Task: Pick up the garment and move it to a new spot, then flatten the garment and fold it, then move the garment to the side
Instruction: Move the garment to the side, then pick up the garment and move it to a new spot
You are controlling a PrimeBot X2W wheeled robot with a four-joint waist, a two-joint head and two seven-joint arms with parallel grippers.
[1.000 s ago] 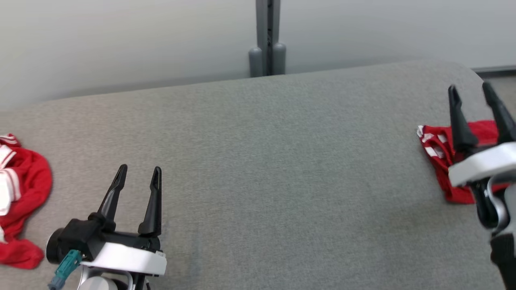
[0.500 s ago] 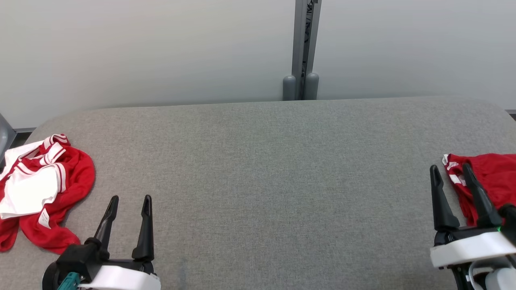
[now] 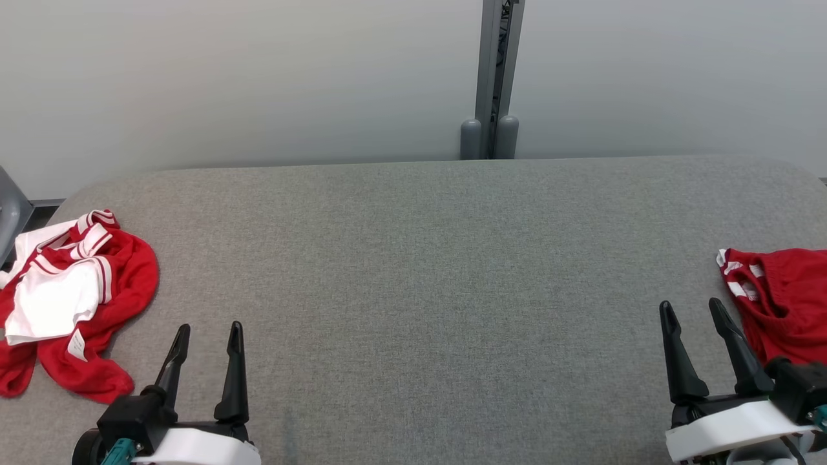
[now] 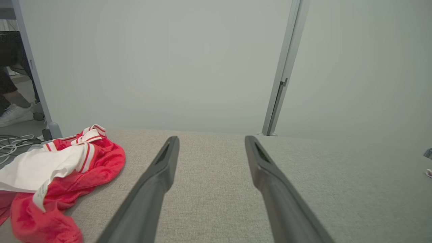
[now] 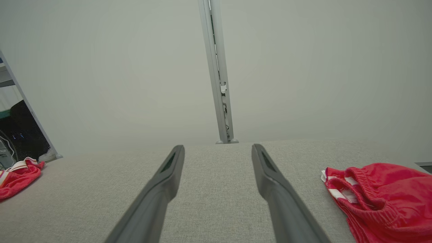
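Observation:
A crumpled red and white garment point(image 3: 71, 303) lies at the left end of the grey padded table point(image 3: 413, 258); it also shows in the left wrist view point(image 4: 67, 168) and far left in the right wrist view point(image 5: 17, 175). A second red garment point(image 3: 785, 303) with white stripes lies compact at the right end point(image 5: 388, 199). My left gripper point(image 3: 210, 327) hovers open just right of the crumpled garment, nothing between its fingers point(image 4: 211, 138). My right gripper point(image 3: 690, 303) is open and empty just left of the compact garment point(image 5: 218, 146).
A pale wall with a grey post point(image 3: 497, 77) stands behind the table. Past the table's left end there are floor cables point(image 4: 13, 145) and a person's shoe point(image 4: 13, 114). A wide stretch of bare grey surface lies between the two garments.
The head camera has shifted, so the whole picture moved. The right gripper has drawn back from over the right garment to its left side. Both grippers stay open.

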